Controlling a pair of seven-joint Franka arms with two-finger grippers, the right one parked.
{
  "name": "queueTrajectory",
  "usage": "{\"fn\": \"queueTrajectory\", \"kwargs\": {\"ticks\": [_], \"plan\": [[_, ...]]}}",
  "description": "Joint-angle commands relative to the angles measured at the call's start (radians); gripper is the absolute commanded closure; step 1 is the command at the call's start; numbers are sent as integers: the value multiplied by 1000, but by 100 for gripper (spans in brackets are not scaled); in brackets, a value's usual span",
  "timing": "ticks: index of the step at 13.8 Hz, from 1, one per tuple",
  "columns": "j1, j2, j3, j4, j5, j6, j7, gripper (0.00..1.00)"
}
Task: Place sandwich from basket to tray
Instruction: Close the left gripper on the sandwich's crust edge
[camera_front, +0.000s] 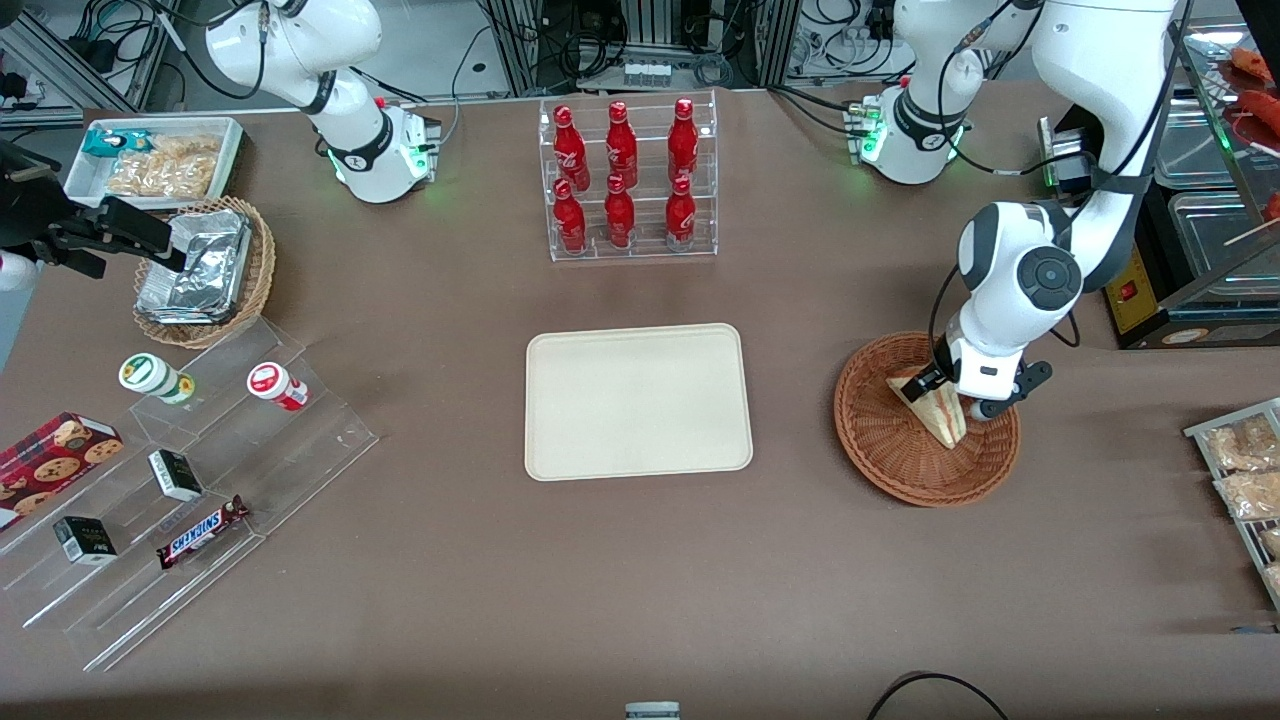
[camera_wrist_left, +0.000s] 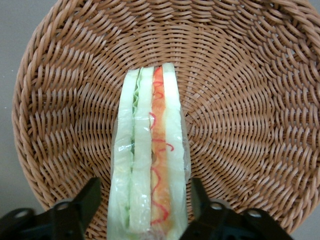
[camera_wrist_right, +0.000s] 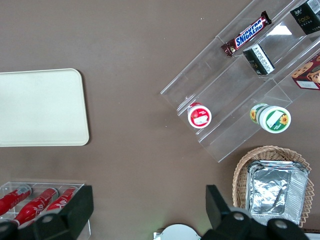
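The sandwich (camera_front: 935, 412), a pale bread wedge in clear wrap with green and red-orange filling, stands on its edge in the reddish-brown wicker basket (camera_front: 900, 478), toward the working arm's end of the table. My left gripper (camera_front: 948, 397) is lowered into the basket and stands open. In the left wrist view its black fingers (camera_wrist_left: 90, 195) flank the sandwich (camera_wrist_left: 150, 160), one on each side, with small gaps to the wrap; the basket (camera_wrist_left: 250, 100) weave lies all round. The cream tray (camera_front: 637, 400) lies bare at the table's middle, beside the basket, and its corner (camera_wrist_right: 40, 107) shows in the right wrist view.
A clear rack of red bottles (camera_front: 625, 180) stands farther from the front camera than the tray. Toward the parked arm's end are a tan basket of foil packets (camera_front: 205, 270), a white bin (camera_front: 155, 160) and an acrylic step shelf (camera_front: 180, 470). Bagged snacks (camera_front: 1245, 470) lie near the basket.
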Motion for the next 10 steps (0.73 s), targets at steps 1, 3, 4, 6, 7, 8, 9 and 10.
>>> {"fn": "queueTrajectory", "kwargs": {"ticks": [1, 3, 4, 6, 7, 8, 9, 10], "plan": [[3, 3, -4, 3, -5, 14, -21, 59], [3, 0, -2, 8, -6, 9, -42, 82], [3, -8, -2, 14, -5, 3, -52, 86], [3, -23, -2, 48, -6, -39, -53, 88], [2, -22, -2, 89, -5, -94, -50, 89], [-1, -22, -2, 136, -3, -171, -41, 89], [-6, -19, -4, 192, 0, -270, -33, 89], [-17, -16, -7, 241, 1, -356, -3, 91]]}}
